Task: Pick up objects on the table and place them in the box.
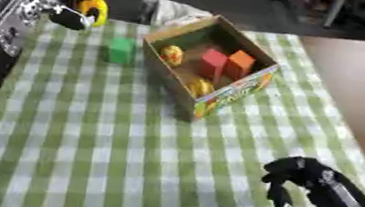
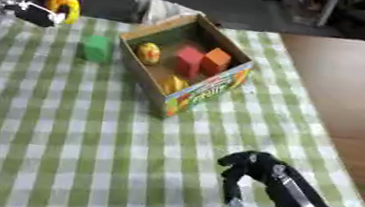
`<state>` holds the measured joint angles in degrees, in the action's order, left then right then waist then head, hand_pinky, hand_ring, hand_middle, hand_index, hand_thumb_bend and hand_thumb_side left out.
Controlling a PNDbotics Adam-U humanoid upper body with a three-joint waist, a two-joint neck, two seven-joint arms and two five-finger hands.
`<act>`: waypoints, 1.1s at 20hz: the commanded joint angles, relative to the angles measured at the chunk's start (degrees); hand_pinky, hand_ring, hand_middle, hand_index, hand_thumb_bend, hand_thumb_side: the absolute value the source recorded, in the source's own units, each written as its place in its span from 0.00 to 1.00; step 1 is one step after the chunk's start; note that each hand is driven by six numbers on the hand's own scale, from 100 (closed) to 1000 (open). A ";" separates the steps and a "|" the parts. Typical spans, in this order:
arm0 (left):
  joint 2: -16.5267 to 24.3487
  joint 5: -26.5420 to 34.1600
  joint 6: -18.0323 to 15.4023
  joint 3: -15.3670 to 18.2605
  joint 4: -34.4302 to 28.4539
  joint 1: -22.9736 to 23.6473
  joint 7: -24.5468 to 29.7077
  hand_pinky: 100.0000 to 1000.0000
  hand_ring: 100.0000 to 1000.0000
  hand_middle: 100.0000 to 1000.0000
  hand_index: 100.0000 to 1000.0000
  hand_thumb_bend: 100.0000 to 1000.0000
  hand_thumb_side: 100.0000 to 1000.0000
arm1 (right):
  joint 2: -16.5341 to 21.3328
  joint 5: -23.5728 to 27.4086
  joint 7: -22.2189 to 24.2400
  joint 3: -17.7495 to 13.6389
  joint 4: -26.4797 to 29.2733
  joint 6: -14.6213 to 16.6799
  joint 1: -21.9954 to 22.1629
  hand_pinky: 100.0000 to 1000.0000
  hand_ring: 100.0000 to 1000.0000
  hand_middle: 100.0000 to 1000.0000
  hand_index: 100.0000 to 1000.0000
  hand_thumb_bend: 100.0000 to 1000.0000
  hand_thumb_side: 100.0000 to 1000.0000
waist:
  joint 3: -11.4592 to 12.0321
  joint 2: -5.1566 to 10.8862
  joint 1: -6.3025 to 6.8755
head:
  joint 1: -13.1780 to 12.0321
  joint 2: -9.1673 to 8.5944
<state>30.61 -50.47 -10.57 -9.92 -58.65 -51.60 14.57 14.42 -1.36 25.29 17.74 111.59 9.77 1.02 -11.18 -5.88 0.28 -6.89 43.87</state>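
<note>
- A white crumpled item (image 1: 173, 9) at 12 o'clock behind the open cardboard box (image 1: 223, 91) is partly hidden and hard to identify.
- The box holds a red block (image 1: 212, 63), an orange block (image 1: 241, 63) and two blurry yellow pieces (image 1: 172, 54), and sits on a green-and-white checked tablecloth (image 1: 110, 141).
- The left hand (image 1: 67, 13), at 10 o'clock, curls around a yellow ring-shaped object (image 1: 94, 9).
- A green block (image 1: 121, 50) lies just left of the box.
- The right hand (image 1: 295, 178), at 5 o'clock, has its fingers curled, holding nothing.
</note>
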 commanded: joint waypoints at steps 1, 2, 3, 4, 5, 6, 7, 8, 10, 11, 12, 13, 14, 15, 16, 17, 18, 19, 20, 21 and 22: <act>-0.84 1.44 -2.41 -2.89 -4.04 -1.80 1.58 0.49 0.37 0.35 0.57 0.03 0.12 | 0.66 0.05 0.06 0.11 0.74 0.02 -0.58 0.64 0.42 0.40 0.70 0.00 0.11 | -0.29 0.74 -0.03 | 0.15 0.25; -1.54 1.49 -3.20 -4.03 -4.82 -1.87 2.25 0.50 0.37 0.35 0.58 0.04 0.12 | 0.64 0.10 0.13 0.18 0.75 0.01 -0.67 0.64 0.42 0.40 0.70 0.00 0.11 | -0.45 0.71 -0.05 | 0.09 0.25; -2.12 1.31 -3.94 -5.02 -5.48 -1.90 2.83 0.50 0.38 0.36 0.58 0.06 0.13 | 0.60 0.17 0.18 0.23 0.77 0.00 -0.77 0.64 0.42 0.40 0.70 0.00 0.11 | -0.58 0.68 -0.07 | 0.04 0.25; -2.72 1.05 -4.62 -5.92 -5.98 -1.83 3.38 0.51 0.38 0.36 0.58 0.06 0.13 | 0.58 0.24 0.22 0.28 0.79 -0.02 -0.87 0.64 0.42 0.40 0.70 0.00 0.11 | -0.71 0.65 -0.09 | 0.01 0.25; -3.30 0.87 -5.18 -6.63 -6.30 -1.72 3.86 0.51 0.39 0.36 0.59 0.06 0.13 | 0.57 0.29 0.26 0.31 0.80 -0.04 -0.91 0.64 0.42 0.40 0.70 0.00 0.11 | -0.81 0.61 -0.10 | 0.01 0.25; -3.89 0.80 -5.67 -7.29 -6.51 -1.59 4.25 0.51 0.39 0.37 0.59 0.06 0.13 | 0.57 0.30 0.29 0.32 0.80 -0.06 -0.88 0.64 0.42 0.40 0.70 0.00 0.11 | -0.89 0.57 -0.11 | 0.02 0.25; -4.32 0.82 -6.02 -7.75 -6.64 -1.46 4.52 0.51 0.39 0.37 0.60 0.05 0.13 | 0.56 0.29 0.30 0.32 0.79 -0.06 -0.85 0.64 0.42 0.40 0.70 0.00 0.11 | -0.95 0.55 -0.11 | 0.01 0.25; -4.83 0.96 -6.37 -8.23 -6.72 -1.29 4.74 0.52 0.39 0.37 0.60 0.05 0.13 | 0.54 0.28 0.30 0.32 0.77 -0.08 -0.79 0.64 0.42 0.40 0.70 0.00 0.11 | -1.02 0.52 -0.11 | -0.03 0.25; -5.74 1.26 -6.87 -9.01 -6.75 -0.92 4.87 0.52 0.41 0.39 0.61 0.05 0.14 | 0.51 0.28 0.31 0.35 0.75 -0.07 -0.79 0.64 0.42 0.40 0.70 0.00 0.11 | -1.11 0.49 -0.13 | -0.01 0.25; -6.13 1.28 -7.10 -9.41 -6.70 -0.75 4.90 0.53 0.42 0.41 0.62 0.05 0.14 | 0.51 0.30 0.33 0.38 0.75 -0.06 -0.83 0.64 0.42 0.40 0.70 0.00 0.11 | -1.15 0.48 -0.13 | 0.02 0.25; -6.50 1.17 -7.36 -9.82 -6.61 -0.61 4.98 0.55 0.45 0.43 0.64 0.06 0.15 | 0.50 0.31 0.35 0.40 0.75 -0.06 -0.83 0.64 0.42 0.40 0.70 0.00 0.11 | -1.20 0.47 -0.14 | 0.02 0.25; -6.81 1.00 -7.58 -10.10 -6.49 -0.50 5.02 0.56 0.48 0.47 0.67 0.06 0.15 | 0.49 0.32 0.36 0.41 0.74 -0.07 -0.81 0.64 0.42 0.40 0.70 0.00 0.11 | -1.23 0.47 -0.14 | 0.01 0.25; -7.10 0.81 -7.70 -10.29 -6.36 -0.38 4.95 0.57 0.49 0.48 0.69 0.06 0.15 | 0.47 0.31 0.36 0.40 0.72 -0.07 -0.79 0.64 0.42 0.40 0.70 0.00 0.11 | -1.28 0.47 -0.14 | -0.01 0.25; -7.33 0.56 -7.75 -10.41 -6.24 -0.29 4.80 0.57 0.51 0.51 0.70 0.07 0.16 | 0.45 0.31 0.35 0.40 0.70 -0.07 -0.78 0.64 0.42 0.40 0.70 0.00 0.11 | -1.32 0.47 -0.14 | 0.00 0.25; -7.56 0.30 -7.76 -10.51 -6.07 -0.18 4.56 0.58 0.53 0.53 0.72 0.08 0.16 | 0.44 0.32 0.35 0.41 0.70 -0.07 -0.79 0.64 0.42 0.40 0.70 0.00 0.11 | -1.36 0.47 -0.14 | 0.03 0.25; -7.75 0.03 -7.78 -10.62 -5.92 -0.11 4.31 0.59 0.54 0.54 0.73 0.08 0.16 | 0.43 0.33 0.37 0.43 0.69 -0.06 -0.81 0.64 0.42 0.40 0.70 0.00 0.11 | -1.39 0.47 -0.13 | 0.02 0.25; -7.87 -0.24 -7.82 -10.72 -5.80 -0.08 4.08 0.59 0.55 0.56 0.74 0.10 0.16 | 0.42 0.34 0.39 0.44 0.68 -0.06 -0.81 0.64 0.42 0.40 0.70 0.00 0.11 | -1.42 0.47 -0.12 | 0.02 0.25; -7.96 -0.46 -7.85 -10.76 -5.70 -0.07 3.86 0.59 0.55 0.56 0.74 0.10 0.16 | 0.41 0.35 0.40 0.45 0.67 -0.06 -0.81 0.64 0.42 0.40 0.70 0.00 0.11 | -1.44 0.47 -0.12 | 0.02 0.25; -7.99 -0.65 -7.81 -10.73 -5.66 -0.10 3.63 0.61 0.58 0.60 0.76 0.14 0.17 | 0.41 0.34 0.40 0.44 0.65 -0.06 -0.80 0.64 0.42 0.40 0.69 0.00 0.11 | -1.47 0.47 -0.11 | 0.04 0.25; -7.99 -0.83 -7.71 -10.67 -5.67 -0.13 3.39 0.62 0.59 0.62 0.78 0.16 0.17 | 0.40 0.34 0.40 0.44 0.64 -0.06 -0.80 0.64 0.42 0.40 0.69 0.00 0.11 | -1.49 0.46 -0.10 | 0.06 0.25; -7.94 -0.99 -7.55 -10.56 -5.74 -0.18 3.14 0.64 0.61 0.65 0.80 0.18 0.18 | 0.39 0.34 0.39 0.43 0.62 -0.06 -0.80 0.64 0.42 0.40 0.69 0.00 0.11 | -1.51 0.47 -0.08 | 0.08 0.25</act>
<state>22.12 -51.11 -18.19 -20.80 -63.86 -50.68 18.22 14.42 -1.29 25.59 18.12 111.59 9.65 0.55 -12.63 -5.98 0.25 -6.93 43.87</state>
